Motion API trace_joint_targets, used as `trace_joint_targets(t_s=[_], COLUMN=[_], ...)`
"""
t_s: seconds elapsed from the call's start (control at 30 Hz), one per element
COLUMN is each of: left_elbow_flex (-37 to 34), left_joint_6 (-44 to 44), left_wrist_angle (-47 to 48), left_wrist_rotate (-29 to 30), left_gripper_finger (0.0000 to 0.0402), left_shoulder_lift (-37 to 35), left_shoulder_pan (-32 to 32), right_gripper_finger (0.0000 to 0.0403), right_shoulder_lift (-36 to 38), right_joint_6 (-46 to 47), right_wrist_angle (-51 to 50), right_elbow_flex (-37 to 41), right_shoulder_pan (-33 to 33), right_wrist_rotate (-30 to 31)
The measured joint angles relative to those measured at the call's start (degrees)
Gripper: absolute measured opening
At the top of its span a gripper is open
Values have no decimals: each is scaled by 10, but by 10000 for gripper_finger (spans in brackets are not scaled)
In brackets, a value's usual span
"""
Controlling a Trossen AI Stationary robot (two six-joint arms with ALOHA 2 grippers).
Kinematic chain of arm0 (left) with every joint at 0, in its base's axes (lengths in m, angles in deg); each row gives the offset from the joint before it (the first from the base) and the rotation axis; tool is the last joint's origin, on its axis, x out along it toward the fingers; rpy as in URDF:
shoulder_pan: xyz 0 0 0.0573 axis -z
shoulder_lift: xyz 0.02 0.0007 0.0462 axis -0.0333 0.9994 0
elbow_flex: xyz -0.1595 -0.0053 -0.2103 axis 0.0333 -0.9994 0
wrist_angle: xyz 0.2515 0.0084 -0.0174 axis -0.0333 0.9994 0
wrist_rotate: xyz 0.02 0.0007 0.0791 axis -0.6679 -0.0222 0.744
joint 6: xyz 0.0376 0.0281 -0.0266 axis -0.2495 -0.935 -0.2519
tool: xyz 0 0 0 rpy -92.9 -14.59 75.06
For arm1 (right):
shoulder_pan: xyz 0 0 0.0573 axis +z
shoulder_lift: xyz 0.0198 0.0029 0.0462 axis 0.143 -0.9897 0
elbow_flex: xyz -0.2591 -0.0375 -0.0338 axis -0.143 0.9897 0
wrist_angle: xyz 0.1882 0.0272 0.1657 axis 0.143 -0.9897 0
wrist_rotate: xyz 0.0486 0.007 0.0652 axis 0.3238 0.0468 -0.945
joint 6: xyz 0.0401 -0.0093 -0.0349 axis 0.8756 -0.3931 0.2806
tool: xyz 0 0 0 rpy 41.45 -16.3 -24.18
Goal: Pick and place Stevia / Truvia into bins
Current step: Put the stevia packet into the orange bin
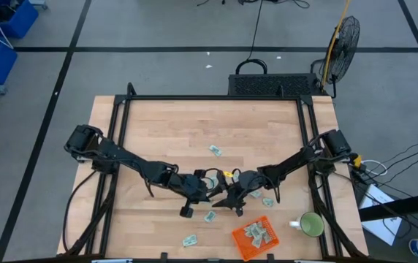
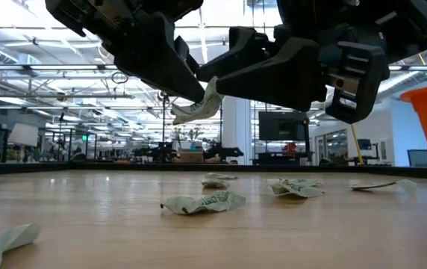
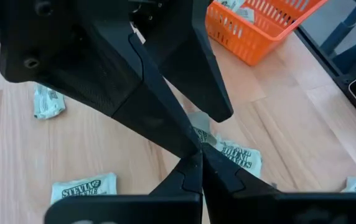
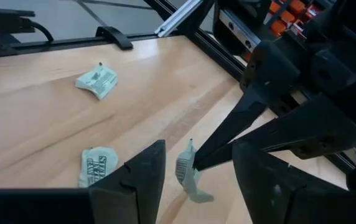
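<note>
My left gripper (image 1: 210,191) hovers over the table's near middle, shut on one pale green Stevia sachet (image 2: 198,104). My right gripper (image 4: 198,146) faces it, open, one finger on either side of that sachet (image 4: 188,175) without touching it. Several more sachets lie flat on the wood, among them one (image 1: 210,216) just below the grippers, one (image 1: 189,240) near the near edge and one (image 1: 215,151) farther off. The orange basket (image 1: 237,235) stands at the near right with a few sachets inside. My left gripper pinches the sachet between its two fingertips (image 4: 198,163), at the sachet's upper edge (image 4: 184,163). The fingers slant down from the table's left. The crumpled sachet is lifted clear and hangs below the tips.
A green mug (image 1: 312,225) stands right of the basket near the right frame rail. Loose sachets (image 2: 202,202) (image 1: 267,202) lie under and right of the grippers. The two grippers are close together. Bare wood stretches toward the far edge.
</note>
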Motion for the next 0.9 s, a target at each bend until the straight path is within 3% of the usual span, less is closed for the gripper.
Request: trace_joint_targets(t_s=[0.43,0.77,0.9], left_elbow_flex=[0,-1,2], left_joint_6=[0,-6,0], left_wrist_angle=[-6,-15,-39], left_wrist_rotate=[-1,1,9], left_gripper_finger=[0,0,2], left_shoulder_lift=[0,0,-2], left_shoulder_pan=[0,0,-1], right_gripper_finger=[101,68,33], right_shoulder_lift=[0,0,-3], right_joint_6=[10,17,16], right_wrist_angle=[-10,-30,-44], right_elbow_flex=[0,0,2], right_shoulder_pan=[-1,0,0], right_wrist_rotate=[-27,-29,-27])
